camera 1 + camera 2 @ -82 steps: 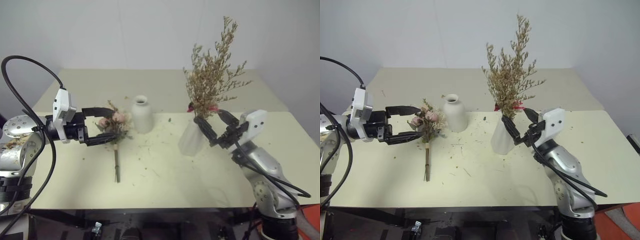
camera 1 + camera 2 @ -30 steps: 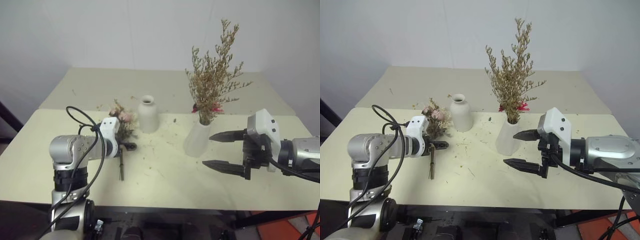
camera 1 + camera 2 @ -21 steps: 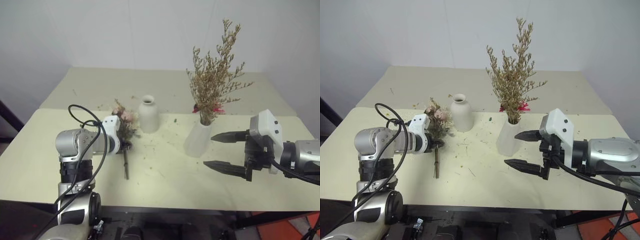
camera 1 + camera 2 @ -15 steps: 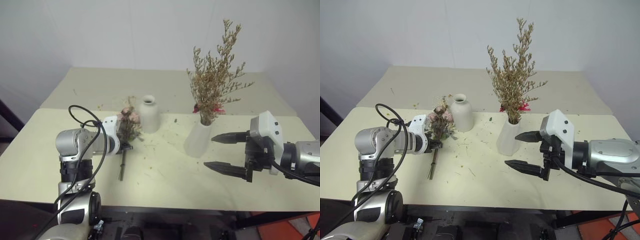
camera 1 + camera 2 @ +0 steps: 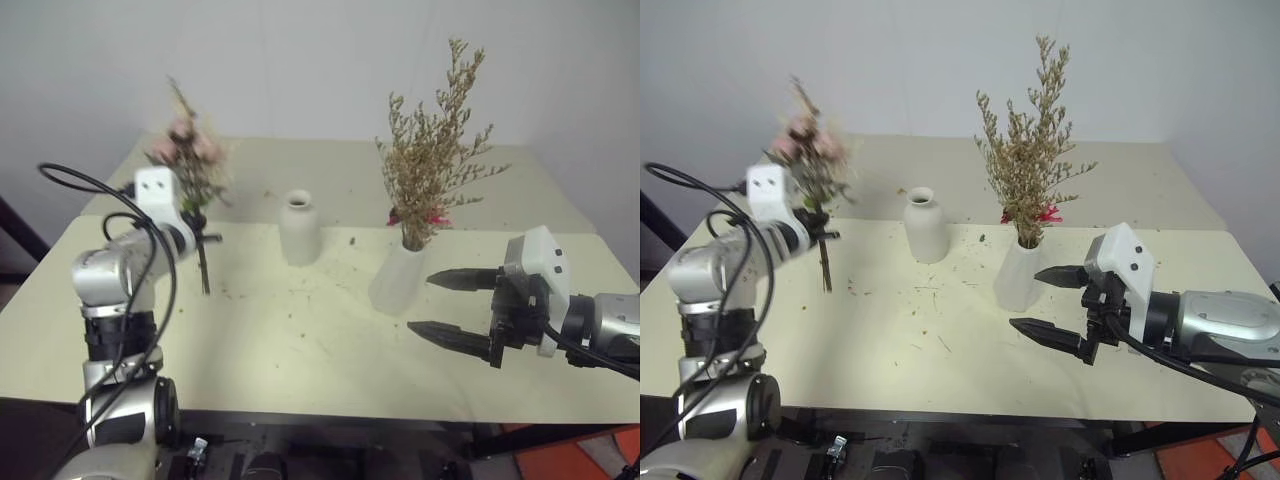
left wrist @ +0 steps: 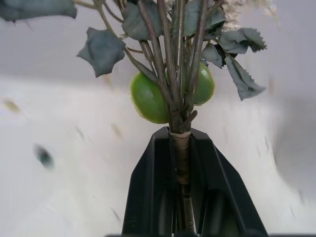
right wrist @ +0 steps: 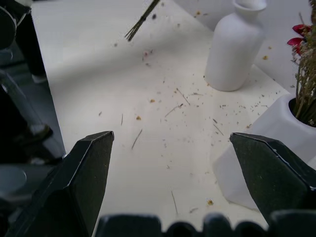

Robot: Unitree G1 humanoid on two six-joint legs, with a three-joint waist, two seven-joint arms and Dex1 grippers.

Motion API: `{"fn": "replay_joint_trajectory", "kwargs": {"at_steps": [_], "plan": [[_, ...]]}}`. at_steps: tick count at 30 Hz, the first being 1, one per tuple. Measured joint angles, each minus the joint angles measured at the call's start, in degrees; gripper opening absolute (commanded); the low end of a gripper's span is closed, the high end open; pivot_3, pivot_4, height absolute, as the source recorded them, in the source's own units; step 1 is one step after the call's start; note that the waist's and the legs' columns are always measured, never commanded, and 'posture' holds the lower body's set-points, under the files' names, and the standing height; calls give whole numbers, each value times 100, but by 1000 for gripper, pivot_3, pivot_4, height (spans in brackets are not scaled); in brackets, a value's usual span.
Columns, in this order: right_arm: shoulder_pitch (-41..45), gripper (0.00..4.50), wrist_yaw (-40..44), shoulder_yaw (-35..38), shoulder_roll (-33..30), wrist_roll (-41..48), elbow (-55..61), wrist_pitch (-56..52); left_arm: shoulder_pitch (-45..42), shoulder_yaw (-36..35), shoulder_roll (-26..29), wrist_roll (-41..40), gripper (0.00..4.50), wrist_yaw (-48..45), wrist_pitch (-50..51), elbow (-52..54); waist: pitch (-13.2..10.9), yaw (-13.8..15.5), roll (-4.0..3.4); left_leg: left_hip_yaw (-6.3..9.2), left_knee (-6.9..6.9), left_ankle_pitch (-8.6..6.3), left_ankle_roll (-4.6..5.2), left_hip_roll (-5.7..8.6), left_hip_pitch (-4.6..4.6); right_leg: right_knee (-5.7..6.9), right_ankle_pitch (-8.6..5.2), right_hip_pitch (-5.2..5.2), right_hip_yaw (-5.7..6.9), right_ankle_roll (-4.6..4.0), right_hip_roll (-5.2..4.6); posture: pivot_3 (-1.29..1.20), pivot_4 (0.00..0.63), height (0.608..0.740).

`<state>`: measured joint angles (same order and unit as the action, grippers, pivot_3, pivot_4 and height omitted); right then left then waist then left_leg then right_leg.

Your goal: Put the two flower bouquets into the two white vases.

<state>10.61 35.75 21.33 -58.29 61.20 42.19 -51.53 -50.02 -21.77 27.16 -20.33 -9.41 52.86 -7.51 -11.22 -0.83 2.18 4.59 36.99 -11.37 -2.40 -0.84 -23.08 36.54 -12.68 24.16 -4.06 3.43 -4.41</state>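
The left hand has raised the rose bunch upright, stems clamped.

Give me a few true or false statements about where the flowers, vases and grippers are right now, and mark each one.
1. The left gripper is shut on the pink rose bouquet, holding it upright in the air. True.
2. The dry tan spray lies flat on the table. False: it stands in the cone-shaped vase.
3. The bottle-shaped vase is empty. True.
4. The right gripper grips the cone-shaped vase. False: it is open, apart from the vase.
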Motion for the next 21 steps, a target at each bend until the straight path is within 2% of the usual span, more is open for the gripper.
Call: {"fn": "replay_joint_trajectory", "kwargs": {"at_steps": [4,10,17,21], "plan": [[9,4500,-744,43,150,498,168,-62,-787,-445,-14,-553,114,-1261,-1676,-960,1,36,1,1,-1,0,0,1,-15,-36,30,-4,5,-20,-2,0,150,740],[208,4500,-2538,-567,523,979,814,-148,-2100,-617,-100,-923,114,-3484,-3902,-3684,2,1,3,-2,0,0,1,3,-22,-49,42,-4,4,-22,-3,0,150,740],[470,4500,-4541,-1274,736,1185,1164,-268,-2777,-724,-134,-1019,114,-5154,-4821,-5755,2,-57,3,0,-2,0,4,0,-27,-45,43,3,3,-25,-1,0,150,740],[473,4500,-5095,-1392,736,1371,1255,-260,-2872,-804,-165,-998,114,-5398,-5196,-6229,2,-61,3,1,-1,0,4,0,-25,-44,44,1,3,-25,-1,0,150,740]]}}
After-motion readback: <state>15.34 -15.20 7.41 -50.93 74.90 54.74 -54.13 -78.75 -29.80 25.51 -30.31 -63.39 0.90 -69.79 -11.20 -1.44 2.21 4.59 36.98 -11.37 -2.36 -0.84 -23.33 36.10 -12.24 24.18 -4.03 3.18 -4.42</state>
